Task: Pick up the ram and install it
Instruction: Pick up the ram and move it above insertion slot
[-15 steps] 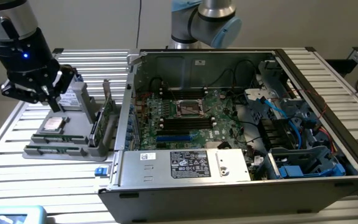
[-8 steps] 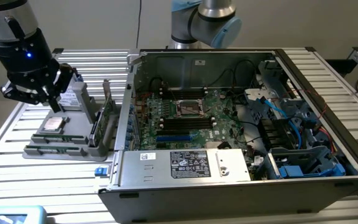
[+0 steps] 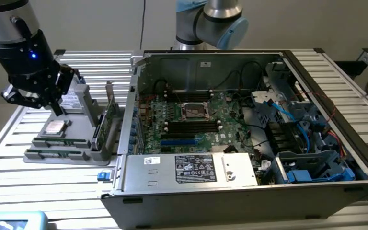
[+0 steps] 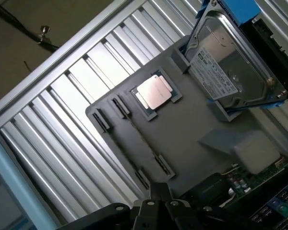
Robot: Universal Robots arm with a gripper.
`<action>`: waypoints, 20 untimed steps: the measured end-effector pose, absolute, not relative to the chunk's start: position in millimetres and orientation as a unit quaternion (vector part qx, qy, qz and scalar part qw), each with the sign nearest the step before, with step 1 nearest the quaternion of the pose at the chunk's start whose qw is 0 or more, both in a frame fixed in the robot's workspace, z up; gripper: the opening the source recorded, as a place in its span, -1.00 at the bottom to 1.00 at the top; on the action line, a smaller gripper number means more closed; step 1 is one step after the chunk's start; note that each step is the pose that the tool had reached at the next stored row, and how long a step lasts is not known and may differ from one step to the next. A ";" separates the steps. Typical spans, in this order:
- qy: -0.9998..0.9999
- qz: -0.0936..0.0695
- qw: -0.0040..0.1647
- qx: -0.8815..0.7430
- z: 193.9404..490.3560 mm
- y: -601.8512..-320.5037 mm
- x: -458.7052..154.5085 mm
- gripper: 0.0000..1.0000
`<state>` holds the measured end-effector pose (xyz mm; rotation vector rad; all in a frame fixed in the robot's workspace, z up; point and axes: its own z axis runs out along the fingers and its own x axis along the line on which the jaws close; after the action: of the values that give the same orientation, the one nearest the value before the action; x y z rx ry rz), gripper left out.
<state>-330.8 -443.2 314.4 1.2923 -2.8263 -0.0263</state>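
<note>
Green ram [image 3: 59,143], seemingly two sticks, rests in the grey tray [image 3: 97,155]; the gripper [image 3: 59,112] hangs above the silver processor [image 3: 56,127] beside it, fingers pressed together, gripping nothing.

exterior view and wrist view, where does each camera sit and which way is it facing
Exterior view: off the arm, raised, looking down on the open computer case, with the gray tray at the exterior view's left; the arm and gripper hang above the tray.
Wrist view: on the wrist, looking down onto the tray; the gripper shows in the foreground.
Shared: the tray, the processor on it, the gripper.
</note>
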 end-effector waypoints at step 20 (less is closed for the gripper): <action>-0.819 -0.004 0.015 0.574 312.4 -443.2 -330.8 -0.79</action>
<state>-330.8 -443.2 312.4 1.7849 -2.5489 -0.0120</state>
